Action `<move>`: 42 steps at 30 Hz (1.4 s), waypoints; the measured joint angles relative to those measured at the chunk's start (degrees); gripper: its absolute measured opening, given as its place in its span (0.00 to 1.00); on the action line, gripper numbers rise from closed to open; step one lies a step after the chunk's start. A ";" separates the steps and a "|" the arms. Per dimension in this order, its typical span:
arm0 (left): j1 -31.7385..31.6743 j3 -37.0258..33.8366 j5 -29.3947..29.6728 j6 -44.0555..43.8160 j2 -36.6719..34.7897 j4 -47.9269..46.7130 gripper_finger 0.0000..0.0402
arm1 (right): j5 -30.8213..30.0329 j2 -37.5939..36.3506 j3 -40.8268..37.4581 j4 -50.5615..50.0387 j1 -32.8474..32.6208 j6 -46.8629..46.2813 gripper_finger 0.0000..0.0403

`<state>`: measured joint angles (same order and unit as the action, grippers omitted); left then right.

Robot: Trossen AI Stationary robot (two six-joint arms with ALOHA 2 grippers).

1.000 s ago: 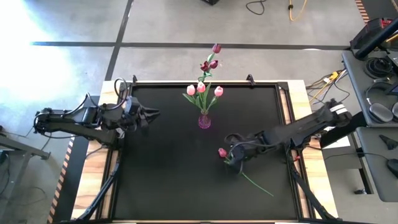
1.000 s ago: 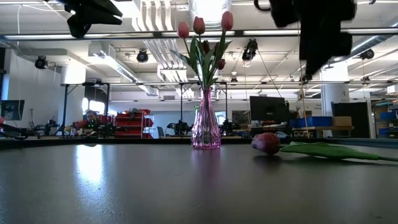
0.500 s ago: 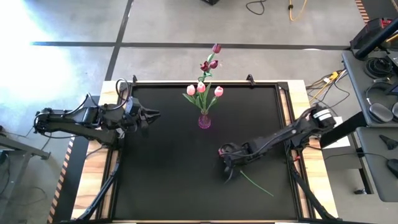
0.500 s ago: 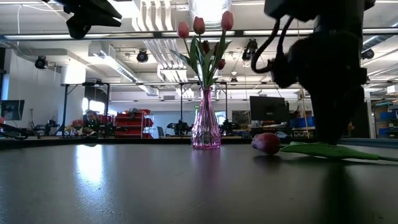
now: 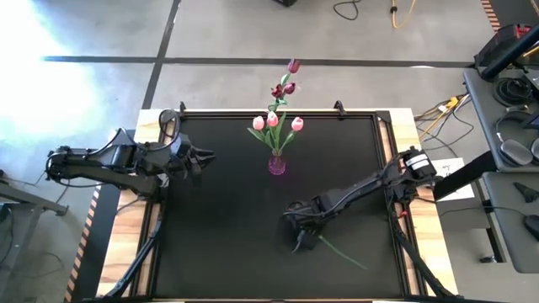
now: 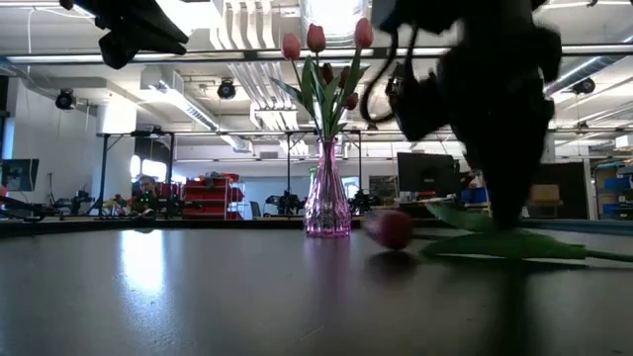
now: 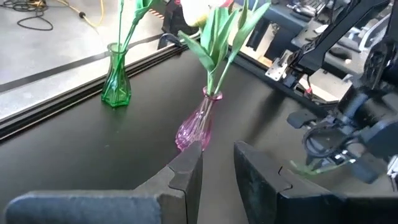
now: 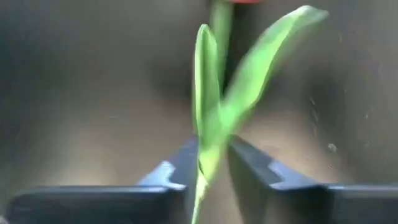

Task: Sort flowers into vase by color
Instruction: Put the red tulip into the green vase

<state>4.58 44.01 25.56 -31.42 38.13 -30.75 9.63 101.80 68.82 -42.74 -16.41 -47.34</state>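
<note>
The right gripper (image 5: 301,236) is low over the black table (image 5: 219,252), near the pink vase (image 5: 276,163), fingers closing around the green stem of a lying tulip (image 6: 396,228). Well away from that vase, the left gripper (image 7: 217,171) hovers with fingers slightly parted, holding nothing.

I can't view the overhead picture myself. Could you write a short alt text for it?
Seen from above, the right gripper is down on the black table, closing around the green stem of a loose tulip. Behind it a pink vase holds pink tulips. The left gripper waits at the table's left side.
</note>
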 joint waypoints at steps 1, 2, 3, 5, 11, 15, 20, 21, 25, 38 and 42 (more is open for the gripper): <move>0.00 0.00 -0.01 0.00 -0.11 0.25 0.19 | 0.33 -0.63 1.12 -0.81 0.50 0.74 0.11; -0.02 0.00 -0.02 0.00 -0.34 0.44 0.19 | 0.00 -1.45 2.27 -0.79 0.98 1.75 0.06; -0.14 0.03 -0.02 0.00 -0.58 0.51 0.19 | -0.23 -1.91 3.62 -0.21 1.40 2.50 0.05; -0.32 0.36 -0.16 0.02 -1.20 1.50 0.19 | -0.43 -2.91 6.71 0.11 2.34 4.15 0.04; -0.59 4.57 -0.71 3.68 -4.07 2.10 0.19 | -2.08 -5.99 16.27 -0.55 4.53 6.95 0.03; -0.59 7.04 -1.07 6.14 -5.30 2.02 0.19 | -6.43 -5.87 17.24 -5.12 2.92 7.48 0.11; -0.57 7.36 -1.10 5.39 -5.93 0.49 0.19 | -5.16 -3.51 12.21 -6.30 0.77 3.03 0.30; -0.57 7.28 -1.15 4.80 -6.00 -0.11 0.19 | -4.92 -2.98 10.89 -5.84 0.62 2.54 0.35; -0.57 6.57 -1.99 3.91 -5.74 -1.34 0.19 | -3.13 -1.33 6.19 -1.63 -0.28 2.34 0.49; -0.57 5.68 -3.13 2.97 -5.46 -1.65 0.19 | 0.94 6.42 2.77 4.70 -1.29 3.69 0.54; -0.57 5.68 -2.23 0.93 -5.46 -1.88 0.19 | 0.41 6.80 3.39 3.99 -1.30 4.22 0.39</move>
<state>4.01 49.69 23.33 -30.49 32.68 -32.63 10.05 108.60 72.21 -38.75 -17.71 -43.11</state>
